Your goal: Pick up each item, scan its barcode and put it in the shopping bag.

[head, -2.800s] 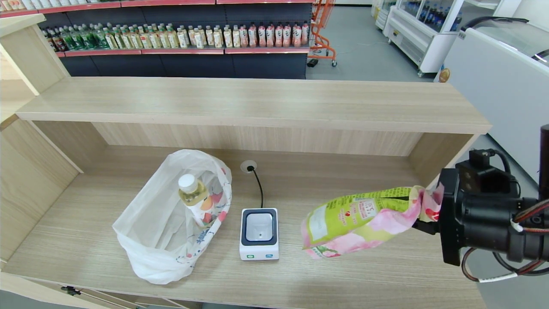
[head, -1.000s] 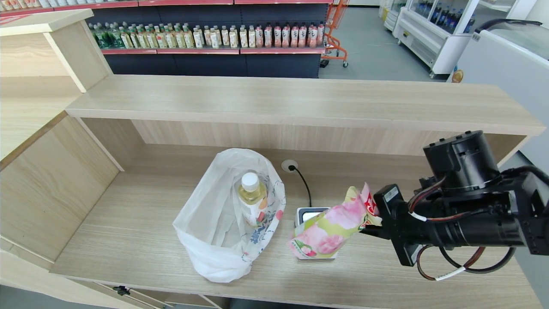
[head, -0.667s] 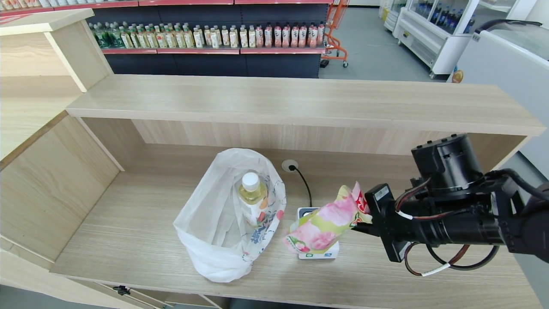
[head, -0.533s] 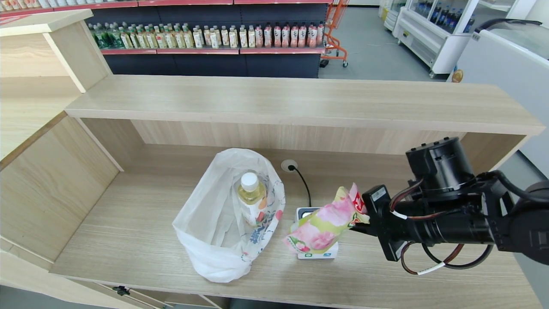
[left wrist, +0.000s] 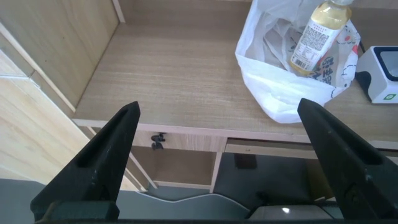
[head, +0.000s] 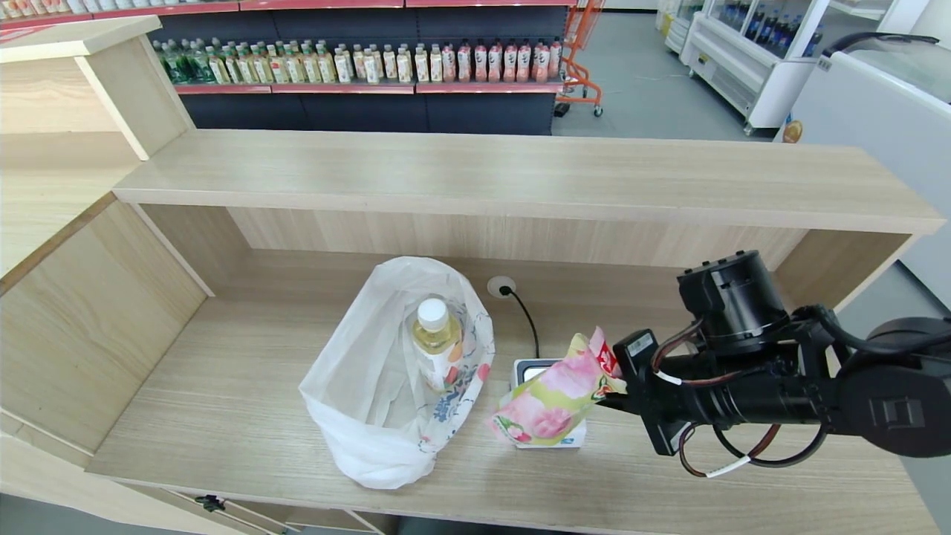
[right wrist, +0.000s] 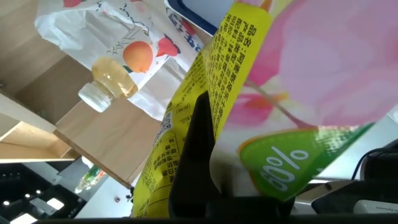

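Seemingly "60%" on snack pouch (right wrist: 283,99)

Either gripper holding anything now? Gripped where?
The right gripper holds the pink-and-green plastic snack pouch by one crimped end seal. The left gripper is open and empty.

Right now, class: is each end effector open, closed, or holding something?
Left end effector: open, holding nothing.
Right end effector: closed on the pink-and-green snack pouch.

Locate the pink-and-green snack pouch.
Head view: the pink-and-green snack pouch, held by the right end effector, hangs over the white scanner, beside the white plastic bag.
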